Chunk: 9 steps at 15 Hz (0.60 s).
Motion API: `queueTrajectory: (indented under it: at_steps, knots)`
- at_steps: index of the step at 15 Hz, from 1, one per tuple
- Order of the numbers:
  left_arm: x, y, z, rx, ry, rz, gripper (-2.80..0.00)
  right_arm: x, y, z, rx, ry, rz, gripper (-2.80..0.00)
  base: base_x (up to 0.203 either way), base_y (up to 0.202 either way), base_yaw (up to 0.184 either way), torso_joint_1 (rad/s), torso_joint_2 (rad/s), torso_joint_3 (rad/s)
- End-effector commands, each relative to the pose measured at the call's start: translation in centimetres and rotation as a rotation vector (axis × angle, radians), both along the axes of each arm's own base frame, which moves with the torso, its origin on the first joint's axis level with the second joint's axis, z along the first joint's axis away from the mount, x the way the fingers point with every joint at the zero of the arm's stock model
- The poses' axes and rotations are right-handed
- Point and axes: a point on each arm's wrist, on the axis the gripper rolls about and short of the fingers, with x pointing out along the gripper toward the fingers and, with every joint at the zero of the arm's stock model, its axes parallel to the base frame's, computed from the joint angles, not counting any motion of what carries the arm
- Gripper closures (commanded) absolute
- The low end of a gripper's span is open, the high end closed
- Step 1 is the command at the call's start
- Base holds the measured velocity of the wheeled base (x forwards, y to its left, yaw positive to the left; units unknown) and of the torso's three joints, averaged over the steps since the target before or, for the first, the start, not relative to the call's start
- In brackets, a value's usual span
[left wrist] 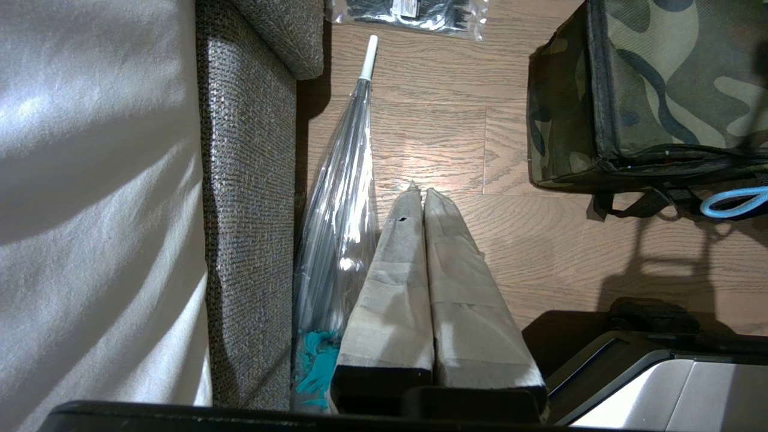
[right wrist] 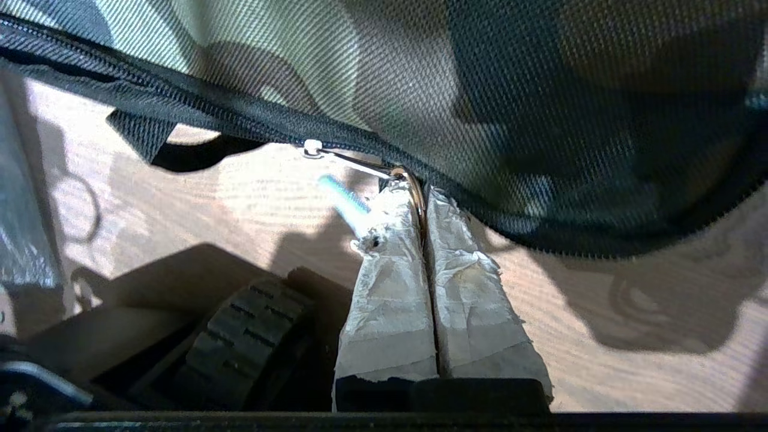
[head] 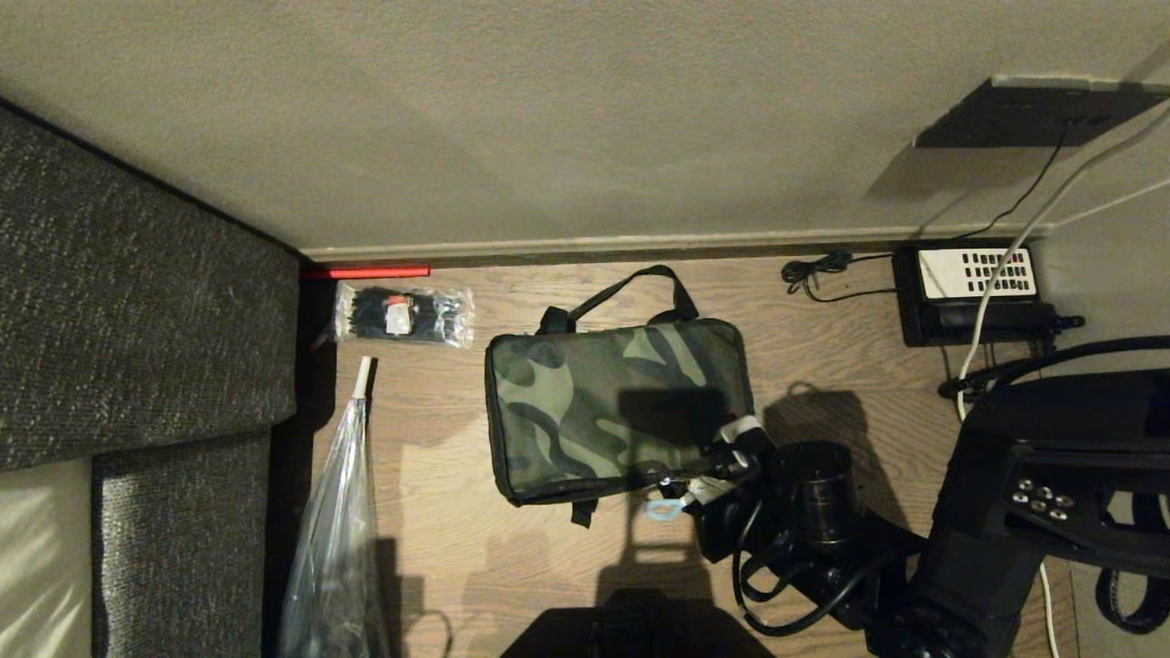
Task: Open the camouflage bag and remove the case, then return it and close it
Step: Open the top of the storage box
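The camouflage bag (head: 612,402) lies flat and closed on the wooden floor, its strap handles toward the wall. It also shows in the left wrist view (left wrist: 660,90) and fills the upper part of the right wrist view (right wrist: 480,72). My right gripper (head: 722,466) is at the bag's near right corner. There it (right wrist: 420,195) is shut on the metal ring of the zipper pull (right wrist: 418,186), beside the zipper slider (right wrist: 312,147) and a blue loop (right wrist: 345,198). My left gripper (left wrist: 418,191) hangs shut and empty over the floor, left of the bag. The case is hidden.
A grey sofa (head: 137,320) fills the left side. Beside it lie a folded clear umbrella (head: 338,512) and a clear packet of black ties (head: 402,315). A black telephone (head: 973,292) with cables sits at the back right by the wall.
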Motion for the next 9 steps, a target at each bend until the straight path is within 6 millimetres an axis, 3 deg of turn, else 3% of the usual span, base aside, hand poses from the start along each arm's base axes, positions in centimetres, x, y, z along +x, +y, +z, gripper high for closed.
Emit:
queueTrajectory:
  at_steps: [1,9]
  knots:
    - [0.0,0.0,-0.1,-0.001,0.002,0.001,0.00,-0.4,-0.3,0.2,-0.001,0.003,0.001,0.00,0.000,0.000,0.000,0.000,0.00,0.000]
    - [0.0,0.0,-0.1,-0.001,0.001,0.001,0.00,-1.5,-1.1,0.2,-0.019,0.028,-0.005,0.00,0.000,0.000,0.000,0.000,0.00,0.000]
